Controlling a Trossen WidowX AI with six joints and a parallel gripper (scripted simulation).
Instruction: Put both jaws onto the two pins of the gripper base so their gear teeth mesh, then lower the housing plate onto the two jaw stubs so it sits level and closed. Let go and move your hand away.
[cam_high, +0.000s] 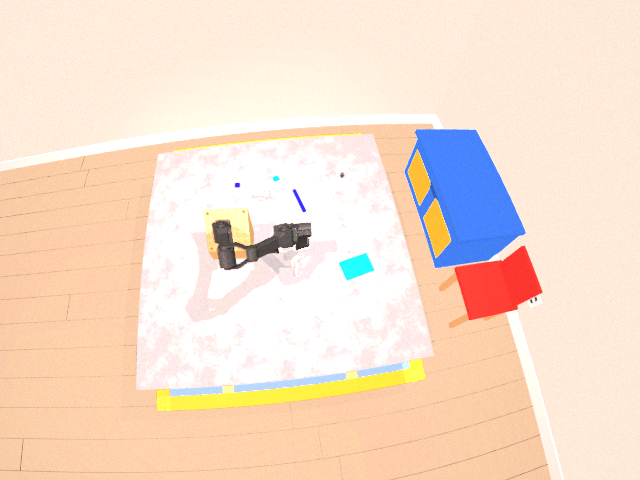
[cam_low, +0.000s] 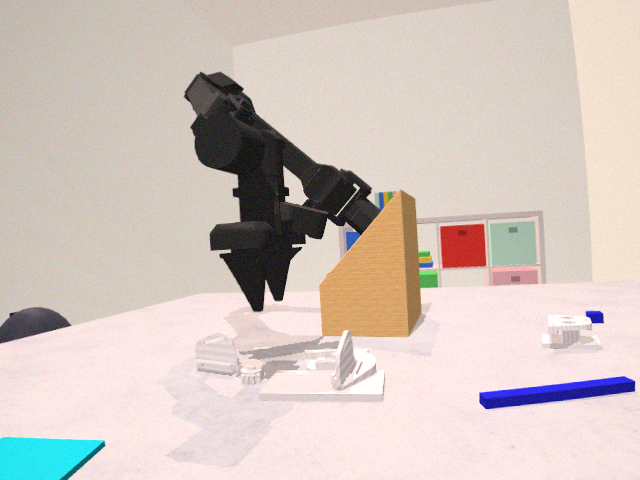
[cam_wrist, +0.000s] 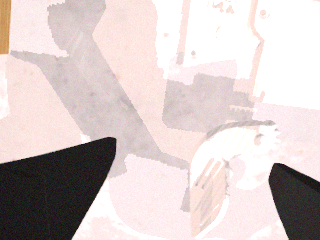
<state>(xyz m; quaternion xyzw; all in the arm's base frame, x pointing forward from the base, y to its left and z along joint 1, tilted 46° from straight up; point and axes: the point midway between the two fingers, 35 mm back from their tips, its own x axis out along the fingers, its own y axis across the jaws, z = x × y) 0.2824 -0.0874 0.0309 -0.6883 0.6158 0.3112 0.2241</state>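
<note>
My gripper (cam_low: 267, 304) (cam_wrist: 192, 159) is open and empty above the table, with its black fingertips wide apart. A loose white jaw (cam_low: 217, 356) (cam_wrist: 209, 195) with a toothed end lies on the table, below and between the fingers in the wrist view. The white gripper base (cam_low: 320, 390) (cam_wrist: 292, 75) lies flat beside it, to the right in the exterior view. A curved white piece (cam_low: 344, 361), which looks like the other jaw, stands on the base; whether it is seated on a pin is hidden. Another white part (cam_low: 568, 330) (cam_high: 262, 196), perhaps the housing plate, lies farther off.
A wooden wedge block (cam_low: 372, 289) (cam_high: 230, 217) stands behind the parts, near the arm's foot. A blue bar (cam_low: 558, 392) (cam_high: 299, 200), a small blue block (cam_low: 594, 316) (cam_high: 237, 184), a large cyan sheet (cam_high: 356, 266) (cam_low: 46, 457) and a small cyan piece (cam_high: 276, 178) lie on the table.
</note>
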